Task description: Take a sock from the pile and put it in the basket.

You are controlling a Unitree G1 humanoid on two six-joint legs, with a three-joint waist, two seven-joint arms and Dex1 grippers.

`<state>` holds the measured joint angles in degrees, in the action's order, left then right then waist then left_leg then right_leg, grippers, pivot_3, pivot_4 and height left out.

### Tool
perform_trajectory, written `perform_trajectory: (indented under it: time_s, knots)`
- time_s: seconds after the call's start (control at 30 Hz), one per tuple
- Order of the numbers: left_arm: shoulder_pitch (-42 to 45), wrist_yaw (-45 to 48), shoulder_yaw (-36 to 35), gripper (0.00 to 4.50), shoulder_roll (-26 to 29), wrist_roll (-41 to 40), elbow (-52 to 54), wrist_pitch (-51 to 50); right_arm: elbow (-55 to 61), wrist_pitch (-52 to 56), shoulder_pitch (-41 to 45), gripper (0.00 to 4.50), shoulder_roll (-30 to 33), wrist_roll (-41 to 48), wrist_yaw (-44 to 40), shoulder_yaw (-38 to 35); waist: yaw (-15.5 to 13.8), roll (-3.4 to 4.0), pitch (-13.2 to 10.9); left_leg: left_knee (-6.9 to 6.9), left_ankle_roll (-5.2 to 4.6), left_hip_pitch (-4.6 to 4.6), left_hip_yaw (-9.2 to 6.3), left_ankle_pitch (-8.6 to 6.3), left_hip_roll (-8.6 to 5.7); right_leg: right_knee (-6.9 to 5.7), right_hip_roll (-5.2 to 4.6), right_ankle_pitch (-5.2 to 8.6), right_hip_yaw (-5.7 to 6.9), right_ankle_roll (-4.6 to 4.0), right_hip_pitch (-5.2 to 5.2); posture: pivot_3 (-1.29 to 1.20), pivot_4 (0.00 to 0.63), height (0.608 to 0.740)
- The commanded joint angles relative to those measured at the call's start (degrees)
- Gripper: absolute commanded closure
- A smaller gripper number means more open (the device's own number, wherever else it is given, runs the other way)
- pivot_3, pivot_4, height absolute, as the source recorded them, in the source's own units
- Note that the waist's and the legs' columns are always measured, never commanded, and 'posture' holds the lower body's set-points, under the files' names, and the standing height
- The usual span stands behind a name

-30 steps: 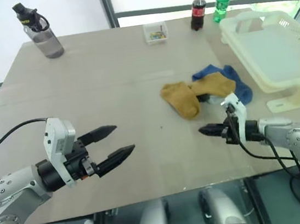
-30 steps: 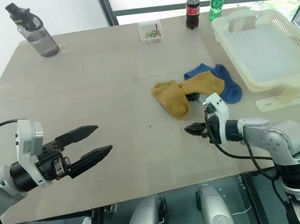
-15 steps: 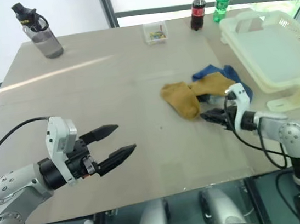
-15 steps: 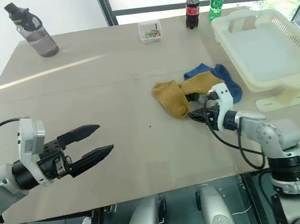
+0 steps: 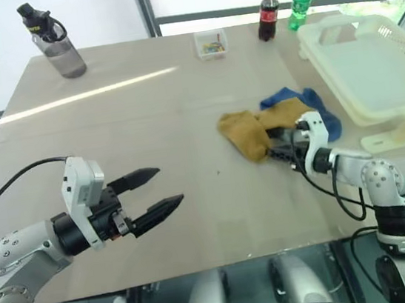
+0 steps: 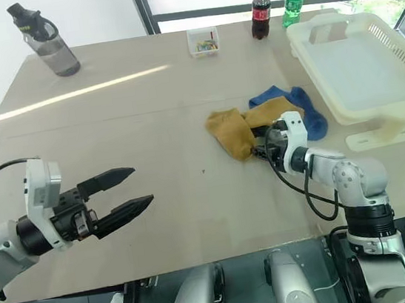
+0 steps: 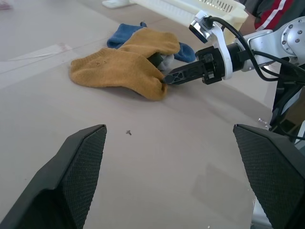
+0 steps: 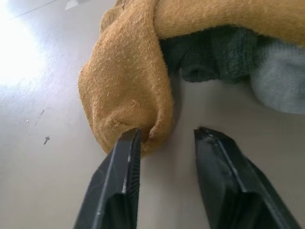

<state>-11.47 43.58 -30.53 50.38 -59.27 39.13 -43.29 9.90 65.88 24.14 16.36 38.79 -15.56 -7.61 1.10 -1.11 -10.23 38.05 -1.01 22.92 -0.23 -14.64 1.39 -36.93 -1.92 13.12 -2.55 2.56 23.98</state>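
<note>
The right gripper has advanced from bare table to the sock's rounded end, fingers parted, one touching knit. The pile lies just left of the basket. Well left of the pile, the left gripper hangs wide open.

The two head views looked forward and down from above the near edge of the table, sharing almost the same scene, from the pile out to the basket and the bottles behind it. The left wrist view faced low across the table toward the pile from well off, between its own two fingers, with the right gripper at the pile. The right wrist view sat right at the pile, facing the sock, which the left wrist view shared.
</note>
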Motion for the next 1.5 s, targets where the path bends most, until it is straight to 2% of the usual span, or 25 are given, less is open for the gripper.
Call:
perform_trajectory:
  time_s: [0.03,0.37,0.73,0.9,1.07,1.23,1.5]
  knots:
    - [0.04,0.40,-0.37,0.00,0.08,0.16,0.51,0.92,0.73,-0.24,1.51,4.39,-0.27,-0.03,-0.12,0.04,0.01,0.00,0.00,0.00,0.00,0.00,0.00,0.00,0.00,0.00,0.00,0.00,0.00,0.00,0.00,0.00,0.150,0.740]
    - [1.03,0.15,0.23,0.00,0.10,0.34,0.22,0.73,2.48,1.19,1.16,4.48,0.32,0.88,-2.28,1.75,0.03,0.00,0.00,0.00,0.00,0.00,0.00,0.00,0.00,0.00,0.00,0.00,0.00,0.00,0.00,0.00,0.150,0.740]
    - [2.35,-0.22,1.19,0.00,0.34,0.18,0.02,0.36,10.99,8.64,-3.72,4.48,8.72,8.17,-13.38,6.83,-0.04,0.00,0.00,-0.01,0.00,-0.01,-0.01,0.00,0.00,0.01,0.00,0.01,0.01,0.01,-0.01,0.00,0.150,0.740]
    - [2.41,-0.27,1.21,0.00,0.31,0.05,0.12,0.29,14.61,11.71,-6.62,4.48,15.58,10.87,-19.01,9.70,-0.12,0.00,0.00,-0.01,0.00,0.01,-0.02,0.00,0.01,0.02,-0.01,0.01,0.01,0.01,-0.01,0.00,0.150,0.740]
    - [2.22,-0.09,1.19,0.00,0.26,0.13,0.15,0.38,17.40,10.30,-10.09,4.48,25.85,11.00,-26.31,12.78,-0.25,-0.04,0.00,0.00,0.00,0.01,-0.02,0.00,0.00,0.07,-0.03,0.10,0.02,0.15,-0.02,0.00,0.150,0.740]
    - [2.26,-0.06,1.11,0.00,0.38,-0.03,0.13,0.24,6.89,3.73,-7.55,4.48,28.94,3.50,-23.52,9.33,-0.08,-0.07,0.03,0.03,0.00,-0.05,0.04,0.00,0.02,0.07,0.00,0.12,0.00,0.20,-0.04,0.00,0.150,0.740]
    - [2.58,0.30,1.21,0.00,0.71,-0.07,-0.19,0.11,-1.72,-1.92,-4.81,4.48,30.92,-0.64,-24.34,5.14,-0.42,-0.10,0.02,0.17,0.00,-0.01,-0.01,0.00,-0.03,0.07,-0.06,0.09,0.03,0.17,-0.14,0.00,0.150,0.740]
